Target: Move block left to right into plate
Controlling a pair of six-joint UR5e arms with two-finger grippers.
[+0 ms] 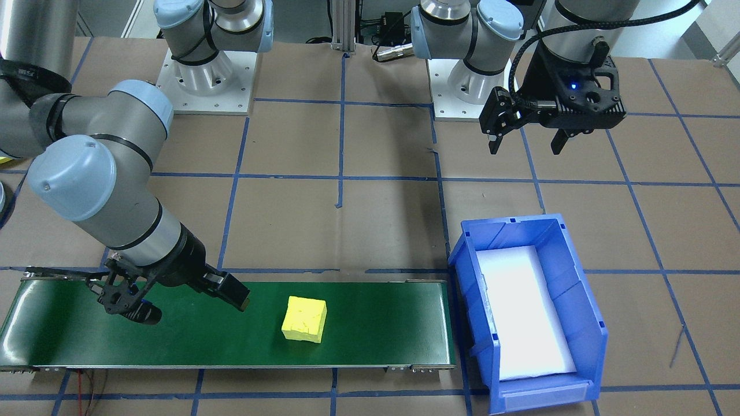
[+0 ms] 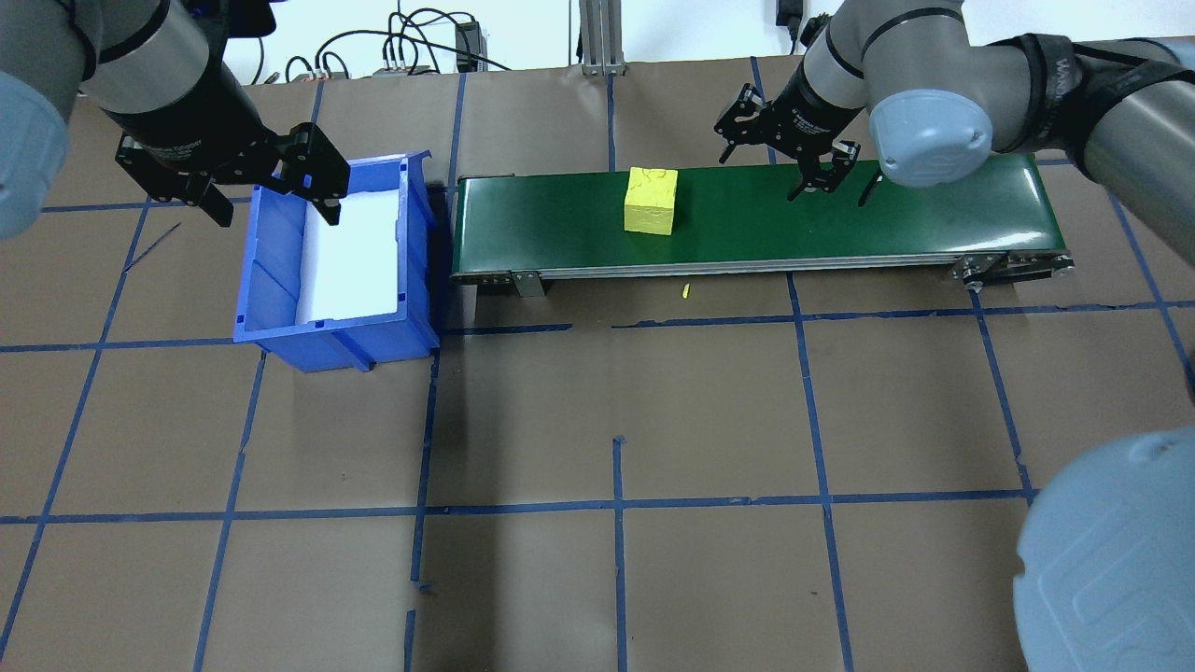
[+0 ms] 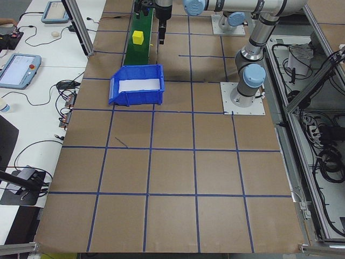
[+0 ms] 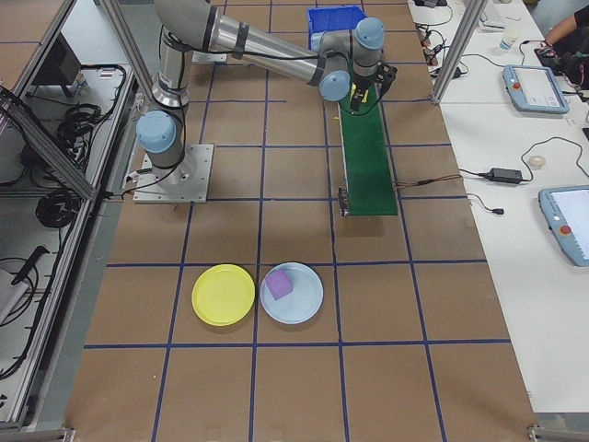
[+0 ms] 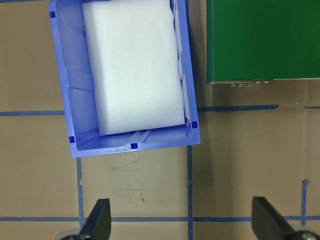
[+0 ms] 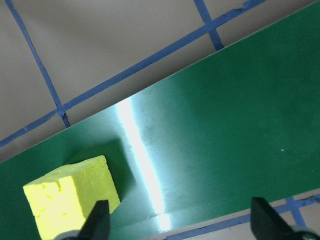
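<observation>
We see the green belt (image 2: 747,219) from overhead and, facing back, from the front; the right wrist camera hangs close above it, block (image 6: 70,197) at 8 o'clock.

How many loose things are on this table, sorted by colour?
Yellow: 2, the yellow block and the yellow plate
Blue: 2, the blue bin and the pale blue plate
Purple: 1, the purple block
Total: 5

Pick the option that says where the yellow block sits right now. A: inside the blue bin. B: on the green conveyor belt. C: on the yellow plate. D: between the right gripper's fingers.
B: the yellow block rests on the green conveyor belt, apart from the open right gripper and short of the blue bin, which holds only a white pad.
</observation>
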